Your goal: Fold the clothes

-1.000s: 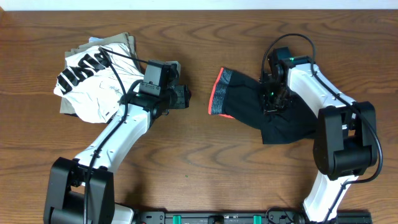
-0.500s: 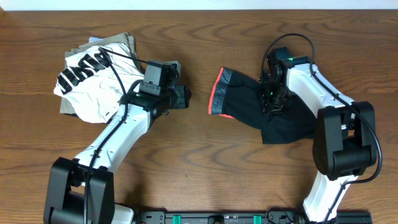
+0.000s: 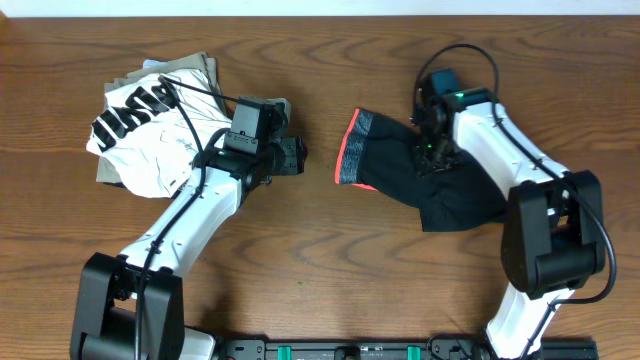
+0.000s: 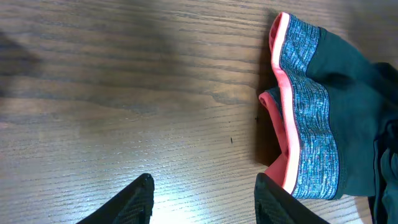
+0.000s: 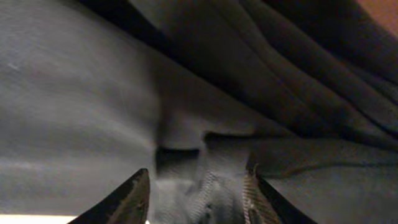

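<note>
The black pants [image 3: 455,190] lie crumpled at the table's right of centre, their grey waistband with a coral-red edge [image 3: 355,148] pointing left. My right gripper [image 3: 432,155] is down on the upper middle of the pants. In the right wrist view its fingers [image 5: 198,193] stand apart with bunched black fabric [image 5: 93,112] between them. My left gripper [image 3: 295,155] is open and empty over bare wood just left of the waistband. In the left wrist view the fingers [image 4: 202,199] are spread and the waistband [image 4: 308,106] lies to their right.
A white shirt with black lettering [image 3: 140,135] lies on a khaki folded garment [image 3: 190,68] at the back left, behind my left arm. The brown wooden table [image 3: 320,260] shows between the arms and along the front.
My right gripper has shifted slightly back on the pants. The left arm and the pile at the left have not moved.
</note>
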`<state>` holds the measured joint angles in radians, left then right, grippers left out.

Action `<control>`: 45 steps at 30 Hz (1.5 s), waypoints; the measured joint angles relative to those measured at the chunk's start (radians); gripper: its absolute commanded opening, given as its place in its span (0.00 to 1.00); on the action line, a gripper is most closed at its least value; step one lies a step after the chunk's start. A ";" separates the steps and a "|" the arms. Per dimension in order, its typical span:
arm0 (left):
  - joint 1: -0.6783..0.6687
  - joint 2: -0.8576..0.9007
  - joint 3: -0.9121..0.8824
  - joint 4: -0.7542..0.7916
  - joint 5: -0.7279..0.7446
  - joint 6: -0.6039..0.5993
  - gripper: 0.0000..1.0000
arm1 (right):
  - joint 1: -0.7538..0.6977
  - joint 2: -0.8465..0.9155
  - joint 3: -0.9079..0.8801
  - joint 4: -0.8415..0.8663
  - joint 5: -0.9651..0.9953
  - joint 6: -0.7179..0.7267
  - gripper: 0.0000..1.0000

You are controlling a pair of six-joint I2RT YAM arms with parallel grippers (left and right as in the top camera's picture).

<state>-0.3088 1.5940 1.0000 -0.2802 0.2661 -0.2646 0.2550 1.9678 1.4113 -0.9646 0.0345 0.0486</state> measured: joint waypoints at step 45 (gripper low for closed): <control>0.000 0.000 0.000 -0.005 0.000 0.000 0.54 | 0.055 -0.001 -0.144 0.066 0.164 0.113 0.13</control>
<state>-0.3088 1.5940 1.0000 -0.2848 0.2661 -0.2646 0.3099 1.9667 1.2675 -0.8989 0.1986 0.1616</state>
